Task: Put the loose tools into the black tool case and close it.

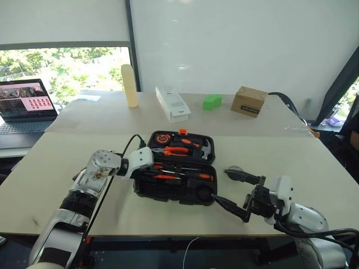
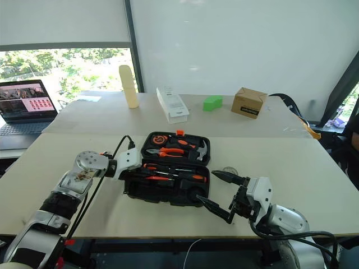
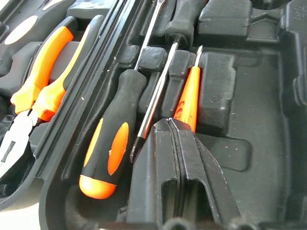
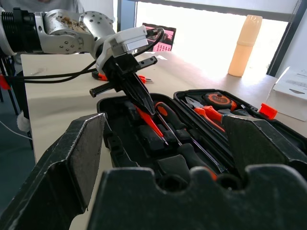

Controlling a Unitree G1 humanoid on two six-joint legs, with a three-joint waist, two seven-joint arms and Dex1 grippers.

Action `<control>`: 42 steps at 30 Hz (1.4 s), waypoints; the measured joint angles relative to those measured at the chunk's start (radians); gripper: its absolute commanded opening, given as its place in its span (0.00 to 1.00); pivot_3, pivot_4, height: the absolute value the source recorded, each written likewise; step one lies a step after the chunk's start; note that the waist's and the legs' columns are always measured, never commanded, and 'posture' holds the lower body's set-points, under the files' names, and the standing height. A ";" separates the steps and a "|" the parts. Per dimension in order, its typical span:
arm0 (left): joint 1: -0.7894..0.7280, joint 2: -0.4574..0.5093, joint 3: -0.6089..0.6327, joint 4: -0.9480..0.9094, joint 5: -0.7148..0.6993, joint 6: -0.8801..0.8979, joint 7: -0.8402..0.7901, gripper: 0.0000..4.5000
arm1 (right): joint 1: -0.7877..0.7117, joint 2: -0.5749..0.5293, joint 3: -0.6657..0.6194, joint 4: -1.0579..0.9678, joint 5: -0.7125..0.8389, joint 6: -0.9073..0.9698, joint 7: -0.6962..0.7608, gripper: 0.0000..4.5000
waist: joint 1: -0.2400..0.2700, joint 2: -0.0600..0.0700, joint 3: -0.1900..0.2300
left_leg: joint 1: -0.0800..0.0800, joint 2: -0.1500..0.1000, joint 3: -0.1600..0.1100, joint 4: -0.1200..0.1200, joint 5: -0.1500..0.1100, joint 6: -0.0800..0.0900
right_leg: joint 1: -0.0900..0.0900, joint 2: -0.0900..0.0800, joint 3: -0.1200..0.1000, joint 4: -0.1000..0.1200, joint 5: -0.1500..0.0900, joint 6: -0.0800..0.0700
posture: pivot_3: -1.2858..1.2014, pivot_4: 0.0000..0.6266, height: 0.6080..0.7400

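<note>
Two black-fingered grippers flank the open black moulded-plastic tool case (image 1: pixel 178 168), which lies at the centre of the pale table (image 1: pixel 280 162). The left gripper (image 4: pixel 144 103), its fingers pressed together on nothing, dips into the near half of the case from about nine o'clock, its tips just beside a small all-orange tool (image 3: pixel 188 98) seated in a slot. Next to that tool lie two orange-and-black-handled screwdrivers with thin metal shafts (image 3: pixel 110 143), also in the near half. The far half holds orange-handled pliers (image 1: pixel 178 150), a hammer (image 1: pixel 205 148) and a round tape measure (image 1: pixel 161 138). The right gripper (image 1: pixel 234 193) hovers at the case's four o'clock, fingers spread wide and empty. A brown cardboard box (image 1: pixel 248 101) sits at one o'clock, well apart.
</note>
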 measured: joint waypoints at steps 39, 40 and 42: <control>0.027 -0.037 0.045 0.085 -0.069 -0.087 0.008 0.01 | -0.005 0.004 0.002 0.030 -0.017 -0.018 0.013 1.00 | 0.002 0.006 -0.003 | 0.002 0.000 0.002 0.000 0.000 0.000 | -0.001 0.000 0.003 0.000 0.000 -0.001 | 0.52 0.24 1.00; 0.026 -0.037 0.046 0.087 -0.069 -0.088 0.009 0.01 | -0.004 0.004 0.002 0.030 -0.017 -0.018 0.013 1.00 | 0.001 0.006 -0.003 | 0.002 0.000 0.002 0.000 0.000 0.000 | -0.001 0.000 0.003 0.000 0.000 -0.001 | 0.52 0.24 1.00; 0.022 -0.038 0.046 0.091 -0.069 -0.087 0.014 0.01 | -0.004 0.004 0.003 0.030 -0.017 -0.018 0.014 1.00 | 0.001 0.006 -0.003 | 0.002 0.000 0.002 0.000 0.000 0.000 | -0.001 0.000 0.003 0.000 0.000 -0.001 | 0.52 0.24 1.00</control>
